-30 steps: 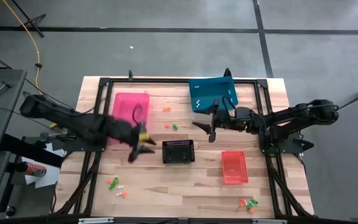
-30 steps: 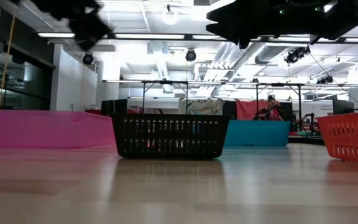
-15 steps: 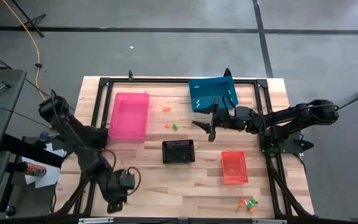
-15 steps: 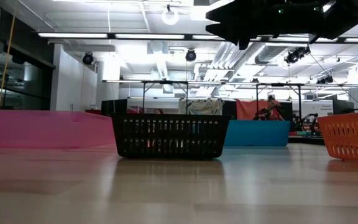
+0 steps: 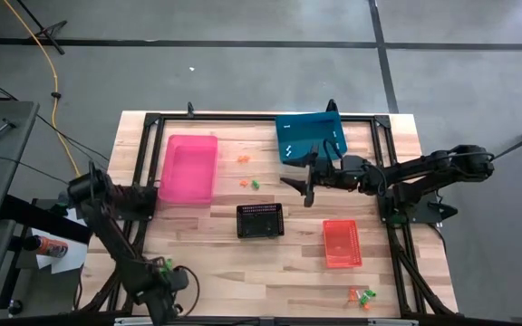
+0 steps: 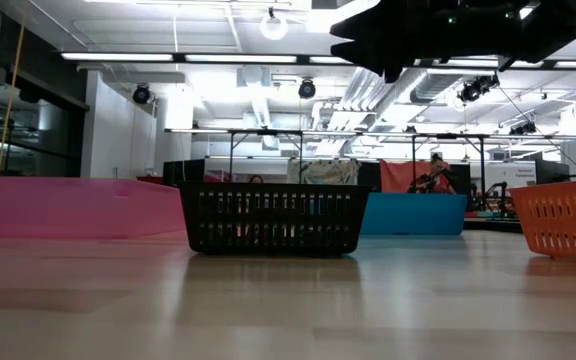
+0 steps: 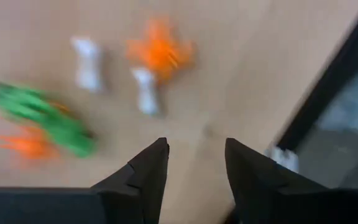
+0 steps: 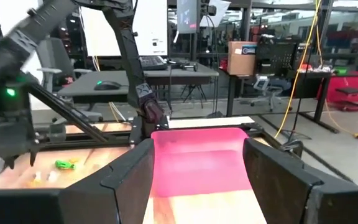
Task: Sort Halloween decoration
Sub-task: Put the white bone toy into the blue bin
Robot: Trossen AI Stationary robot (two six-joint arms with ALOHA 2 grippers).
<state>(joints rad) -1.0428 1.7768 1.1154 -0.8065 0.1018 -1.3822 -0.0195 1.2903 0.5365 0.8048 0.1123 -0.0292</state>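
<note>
Left gripper [image 7: 194, 168] is down at the near left corner of the table [image 5: 270, 267], over a small cluster of Halloween decoration pieces. Its jaws are parted, nothing between them. Just ahead of the tips lie a white trinket [image 7: 146, 91] and an orange trinket [image 7: 159, 50]; another white one [image 7: 87, 62] sits off to one side, and further that way a green trinket [image 7: 42, 118] with a second orange piece [image 7: 28, 144] touching it.

Step in hand, as I read it: picking one piece from this cluster. To do it well, centre the gap over a single trinket — the white one off to the side looks easiest, since it sits apart from the rest. Come straight down, close only when the piece is between the tips, and avoid nudging the orange one nearby.

Right gripper [image 5: 308, 186] hangs mid-table near the blue bin [image 5: 308, 138], jaws wide, holding nothing, facing the pink bin [image 8: 201, 162]. More trinkets lie between the pink and blue bins [image 5: 250, 183] and by the red bin [image 5: 342, 243] near the front edge [image 5: 362, 295]. Black basket [image 5: 260, 220] sits in the middle.
</note>
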